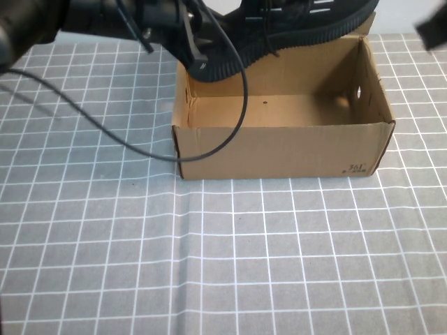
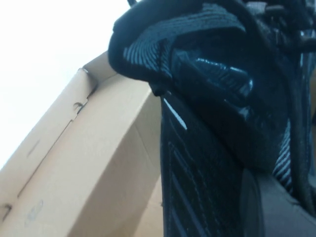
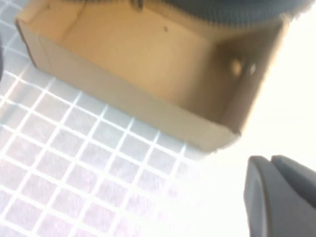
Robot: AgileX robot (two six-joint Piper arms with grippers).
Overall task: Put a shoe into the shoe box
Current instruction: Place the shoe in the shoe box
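Observation:
The black shoe (image 1: 293, 24) hangs tilted over the far rim of the open brown shoe box (image 1: 279, 150), its ridged sole towards the camera. My left gripper (image 1: 190, 49) is shut on the shoe's heel end above the box's far left corner. In the left wrist view the shoe (image 2: 212, 74) fills the frame beside the box wall (image 2: 98, 148), with one grey finger (image 2: 276, 207) against it. My right gripper (image 1: 434, 29) is at the far right, clear of the box. In the right wrist view its fingers (image 3: 261, 197) lie together, with the box (image 3: 148, 54) and the shoe's sole (image 3: 237, 10) beyond.
The box stands on a grey cloth with a white grid (image 1: 209, 265). A black cable (image 1: 230, 132) loops from the left arm across the box's front left corner. A fold in the cloth (image 1: 187, 230) runs towards the near edge.

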